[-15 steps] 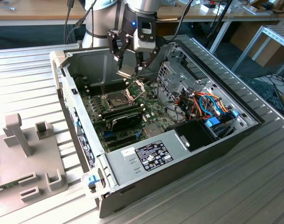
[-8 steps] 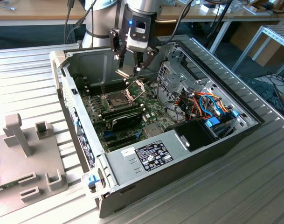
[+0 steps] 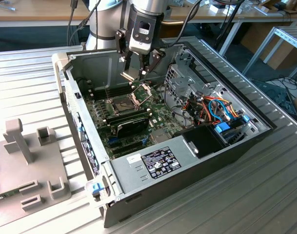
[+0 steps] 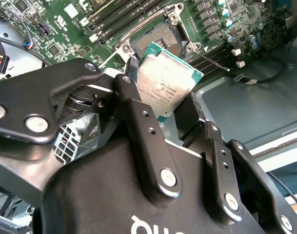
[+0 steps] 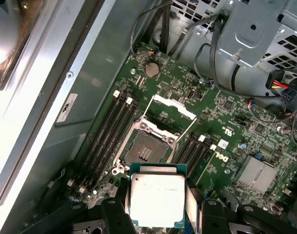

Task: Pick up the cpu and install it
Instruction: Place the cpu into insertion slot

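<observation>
cpu is being clamped by its edges in the gripper. it is being held above the open socket, clear of it, inside the case.

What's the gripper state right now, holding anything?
Gripper: shut on the cpu, over the open socket, cpu not seated.

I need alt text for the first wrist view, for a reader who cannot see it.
The gripper holds the cpu, its silver top toward the camera, apart from the open socket on the green motherboard. Black memory slots run along both sides of the socket; a metal cage with cables stands beyond.
</observation>
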Controlling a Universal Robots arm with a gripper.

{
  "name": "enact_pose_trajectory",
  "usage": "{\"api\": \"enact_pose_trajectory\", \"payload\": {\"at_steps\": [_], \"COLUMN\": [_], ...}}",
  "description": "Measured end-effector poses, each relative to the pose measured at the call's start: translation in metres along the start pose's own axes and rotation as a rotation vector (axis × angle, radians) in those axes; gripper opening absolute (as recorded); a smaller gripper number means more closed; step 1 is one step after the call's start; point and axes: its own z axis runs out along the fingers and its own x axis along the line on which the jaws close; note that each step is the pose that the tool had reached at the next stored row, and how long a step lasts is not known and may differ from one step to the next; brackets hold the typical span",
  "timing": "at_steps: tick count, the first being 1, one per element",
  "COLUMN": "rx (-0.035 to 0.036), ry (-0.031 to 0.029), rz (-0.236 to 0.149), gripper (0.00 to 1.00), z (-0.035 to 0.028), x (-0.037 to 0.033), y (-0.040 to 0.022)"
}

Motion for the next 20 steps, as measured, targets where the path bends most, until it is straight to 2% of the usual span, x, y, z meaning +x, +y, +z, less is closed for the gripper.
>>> {"api": "enact_pose_trajectory", "payload": {"at_steps": [3, 5, 17, 20], "rx": [-0.0001, -0.0007, -0.0064, -0.0066], "ry": [0.0001, 0.0007, 0.0066, 0.0068], "rz": [0.002, 0.024, 0.247, 0.253], "gripper": [0.55, 0.55, 0.55, 0.55], "z": [0.0000, 0.0001, 0.0009, 0.0009], "x": [0.0000, 0.0000, 0.0000, 0.0000], "y": [0.0000, 0.0000, 0.0000, 0.0000]}}
